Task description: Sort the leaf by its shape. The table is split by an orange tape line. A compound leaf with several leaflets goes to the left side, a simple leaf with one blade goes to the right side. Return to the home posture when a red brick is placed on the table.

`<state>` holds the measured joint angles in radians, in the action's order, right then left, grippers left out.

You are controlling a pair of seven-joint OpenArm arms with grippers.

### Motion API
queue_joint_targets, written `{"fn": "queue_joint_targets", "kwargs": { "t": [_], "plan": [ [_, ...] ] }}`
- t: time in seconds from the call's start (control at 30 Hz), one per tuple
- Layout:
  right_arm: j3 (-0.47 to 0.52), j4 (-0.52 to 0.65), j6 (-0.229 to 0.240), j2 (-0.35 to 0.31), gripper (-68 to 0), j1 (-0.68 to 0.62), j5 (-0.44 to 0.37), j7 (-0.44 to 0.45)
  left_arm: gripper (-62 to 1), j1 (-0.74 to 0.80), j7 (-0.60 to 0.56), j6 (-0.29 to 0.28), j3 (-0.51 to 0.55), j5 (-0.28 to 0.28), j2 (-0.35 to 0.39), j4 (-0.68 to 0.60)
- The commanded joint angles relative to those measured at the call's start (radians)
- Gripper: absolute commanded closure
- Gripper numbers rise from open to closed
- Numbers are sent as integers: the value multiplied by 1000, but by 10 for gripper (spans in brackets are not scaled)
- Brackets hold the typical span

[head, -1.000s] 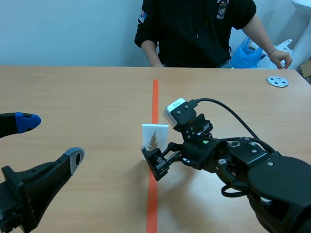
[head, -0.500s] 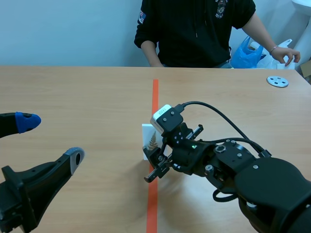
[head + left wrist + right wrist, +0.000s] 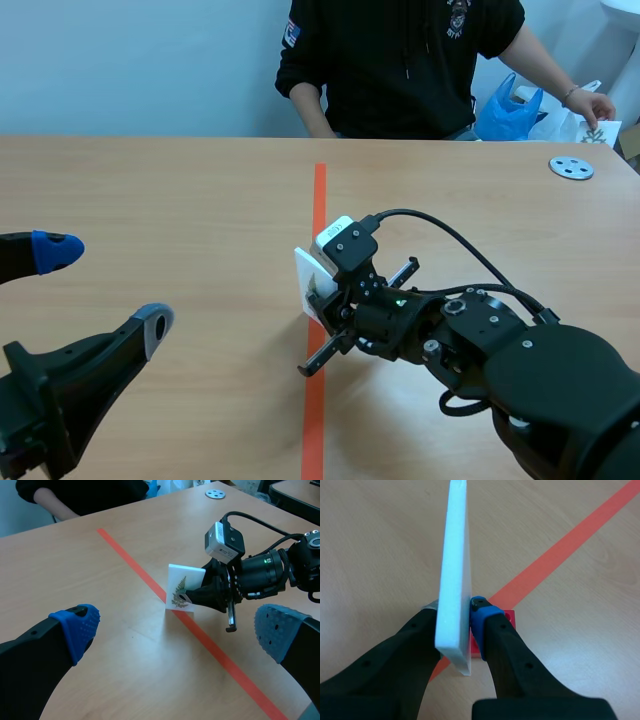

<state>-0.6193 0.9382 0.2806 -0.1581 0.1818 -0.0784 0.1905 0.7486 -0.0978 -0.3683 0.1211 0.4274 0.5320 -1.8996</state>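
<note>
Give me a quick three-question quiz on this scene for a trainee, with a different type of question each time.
1. True or false: the right gripper is shut on the card.
2. Multiple choice: the leaf on the card is A) one broad blade, B) a fern-like frond of many leaflets, C) a three-lobed clover.
3. Fill in: the left gripper has its jaws ____.
Key: 1 true; 2 B; 3 open.

A grey holed disc (image 3: 571, 168) lies near the table's (image 3: 150, 190) far right corner. A blue bag (image 3: 505, 112) sits beyond the far edge, beside a seated person (image 3: 400, 70).
</note>
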Motion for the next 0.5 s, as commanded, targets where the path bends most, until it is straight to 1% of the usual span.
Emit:
{"fn": "queue_joint_targets", "kwargs": {
  "t": [0.0,0.13,0.27,0.37,0.47],
  "plan": [
    [3,18,0,-3,-46,12,-11,16,-623,2,-15,-1,-1,6,-5,-26],
    [3,33,4,-5,-46,12,-11,15,-623,2,-15,-1,-1,6,-5,-26],
    [18,97,4,-19,-46,8,-13,9,-623,2,-15,-1,-1,6,-5,-26],
    [72,178,4,-37,-46,-19,-34,-17,-623,2,-15,-1,-1,6,-5,-26],
    [149,260,4,-62,-46,-63,-89,-31,-623,2,-15,-1,-1,6,-5,-26]
  ]
}}
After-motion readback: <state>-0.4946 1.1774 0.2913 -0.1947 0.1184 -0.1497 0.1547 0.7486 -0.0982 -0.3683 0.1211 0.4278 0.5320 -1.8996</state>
